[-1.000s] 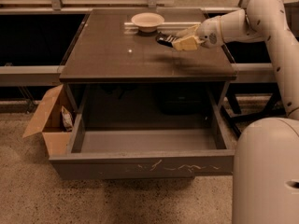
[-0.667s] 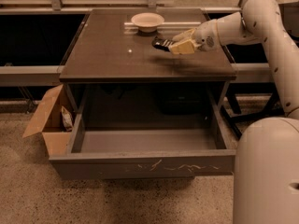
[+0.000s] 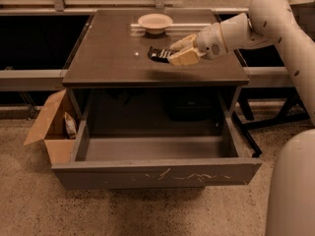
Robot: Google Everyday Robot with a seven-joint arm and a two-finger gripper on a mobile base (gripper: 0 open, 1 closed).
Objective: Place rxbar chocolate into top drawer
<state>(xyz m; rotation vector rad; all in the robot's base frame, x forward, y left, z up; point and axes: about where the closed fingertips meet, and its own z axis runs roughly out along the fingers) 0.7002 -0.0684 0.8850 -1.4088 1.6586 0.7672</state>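
The rxbar chocolate [image 3: 158,54], a small black-wrapped bar with white lettering, is held just above the dark tabletop [image 3: 113,53], right of its middle. My gripper [image 3: 174,53] reaches in from the right and is shut on the bar's right end, so the bar sticks out to the left. The top drawer [image 3: 157,149] is pulled wide open below the table, towards the camera. Its pale grey inside holds nothing, and its scratched front panel [image 3: 157,173] is nearest me.
A pale round bowl [image 3: 155,22] stands at the back of the tabletop, just behind the gripper. An open cardboard box [image 3: 49,127] with a packet [image 3: 70,126] in it sits on the floor left of the drawer. My white base [image 3: 290,191] fills the lower right.
My gripper has moved left and a little towards the table's front edge, carrying the bar with it. The drawer and bowl have not moved.
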